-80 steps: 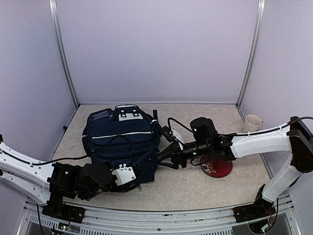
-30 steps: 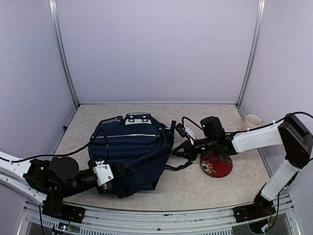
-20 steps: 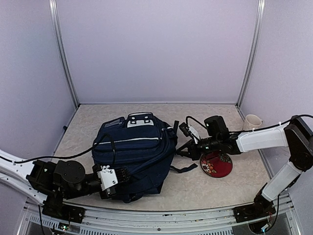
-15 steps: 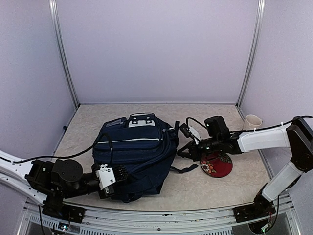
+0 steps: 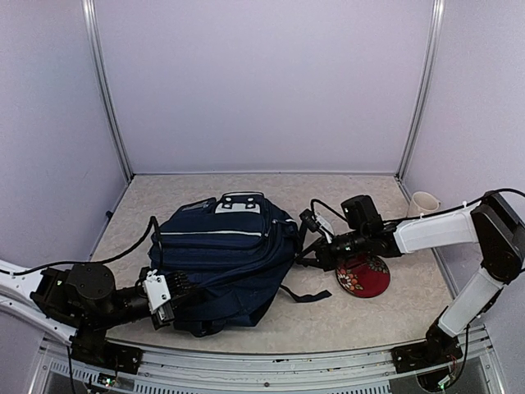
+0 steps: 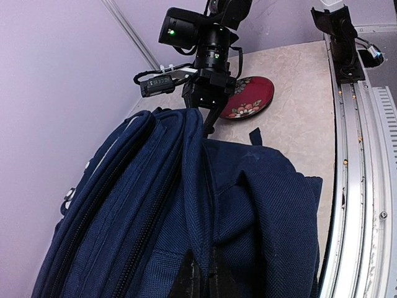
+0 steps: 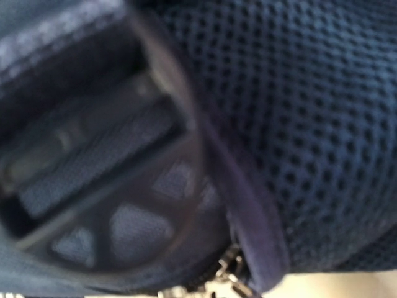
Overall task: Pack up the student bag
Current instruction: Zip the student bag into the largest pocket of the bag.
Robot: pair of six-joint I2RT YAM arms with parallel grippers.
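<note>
Item 1, left pincer [image 6: 200, 280]: raised over the near left of the counter [image 5: 344, 320], its two dark fingers pressed together on a fold of navy cloth at the near-left corner of the bag. Item 2, student bag [image 5: 221, 254]: large, dark navy, lying in the middle of the counter between the two arms, white patch [image 5: 238, 203] toward the far wall, base toward the near edge, so the long axis runs roughly near to far with the zip lines crossing it left to right. The bag lies straight ahead of the left pincer and to the left of the right one. Item 3, black strap [image 5: 302, 294]: loose on the counter just beside the bag's near-right corner. Item 4, right pincer [image 5: 310, 250]: reaching in from the right and touching the bag's right flank. Its own camera shows only blurred mesh and a metal zip pull [image 7: 228, 273] close up, but it is clamped. Item 5, red patterned plate [image 5: 365, 277]: flat on the counter under the right forearm, apart from the bag. Item 6, white cup [image 5: 422, 203]: far right corner, well apart from the bag. Assessment: both arms are at the bag, and both have a hold. The zip pull sits nearest the right pincer, which looks better placed to open a compartment.
</note>
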